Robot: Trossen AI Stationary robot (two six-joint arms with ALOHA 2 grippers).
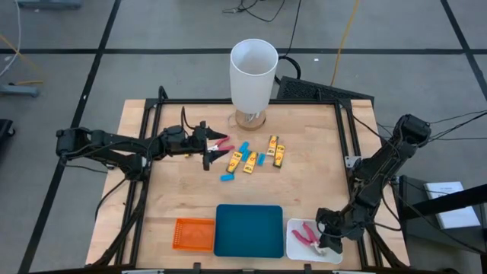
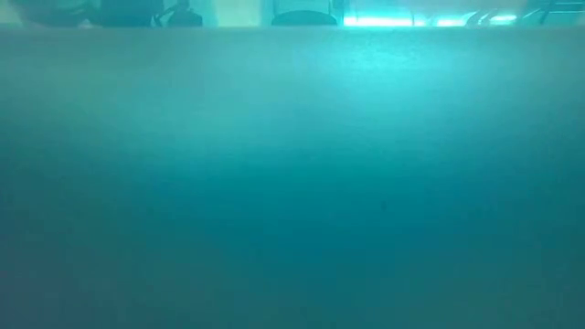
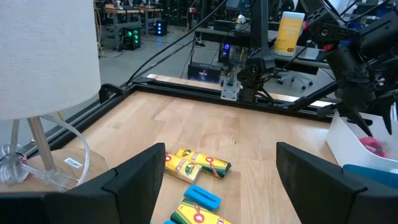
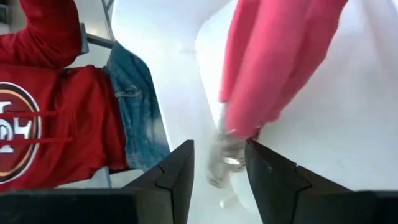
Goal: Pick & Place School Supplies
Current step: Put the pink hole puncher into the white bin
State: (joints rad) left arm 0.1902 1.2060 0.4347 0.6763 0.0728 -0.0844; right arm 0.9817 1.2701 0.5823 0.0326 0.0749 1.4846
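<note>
One red-handled plier-like tool [image 1: 306, 234] lies in the white rectangular tray [image 1: 293, 250] at the table's near right corner — the right gripper [image 1: 329, 242] sits low over it, its fingers [image 4: 177, 171] a little apart around the tool's metal tip; whether they pinch it I cannot tell. A second red-handled tool [image 1: 220, 146] lies mid-table at the left gripper [image 1: 208, 148], whose fingers [image 3: 134, 180] stand wide apart, holding nothing. Nearby: four yellow pieces [image 1: 275, 149], four light-blue blocks [image 1: 243, 147]. The orange tray [image 1: 193, 234] and teal tray [image 1: 248, 230] hold nothing.
</note>
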